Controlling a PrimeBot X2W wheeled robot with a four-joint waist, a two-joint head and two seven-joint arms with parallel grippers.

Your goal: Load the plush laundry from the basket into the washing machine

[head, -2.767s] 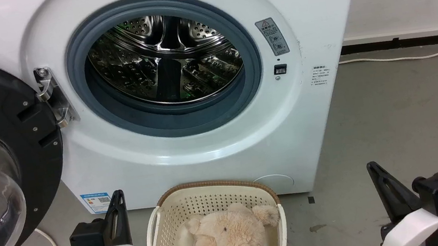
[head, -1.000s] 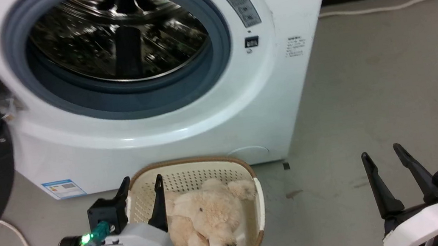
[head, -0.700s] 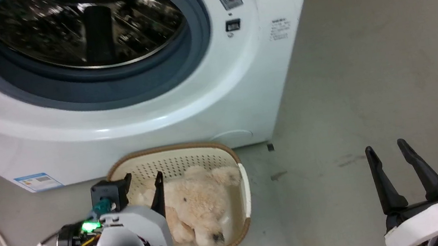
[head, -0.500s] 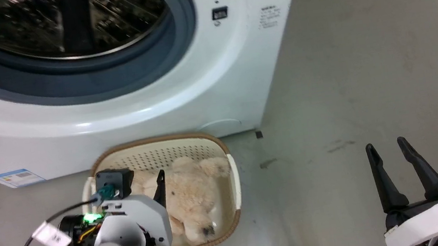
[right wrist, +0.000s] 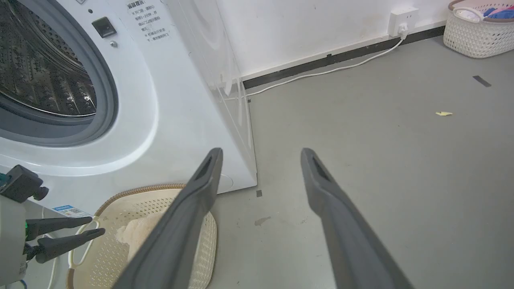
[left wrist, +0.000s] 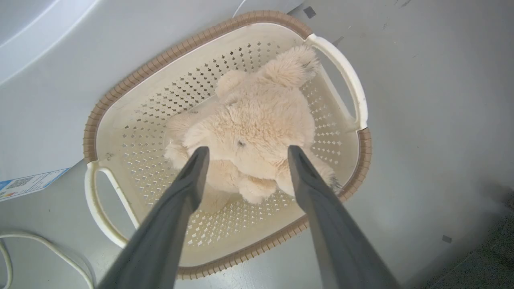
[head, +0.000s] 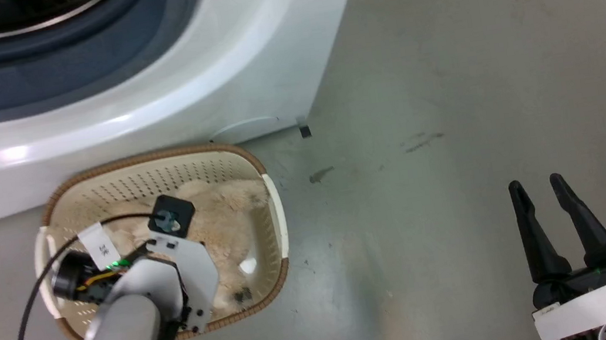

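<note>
My left gripper (left wrist: 247, 149) hovers, jaws spread wide, over the cream plush toy animal (left wrist: 261, 116) lying in the laundry basket (left wrist: 120, 86) at mid-frame, beside the washing machine (head: 162, 95). It looks light, soft and squashy, so I'd pinch deep across its thick body, not 1 floppy ear. My right gripper (head: 535, 182), lower right, is parted and empty.

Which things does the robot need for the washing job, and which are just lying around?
For the job: plush laundry, basket, washing machine, left gripper, open above the plush.
Just lying about: yellow scrap on the floor, wall socket, far basket of clothes.
</note>
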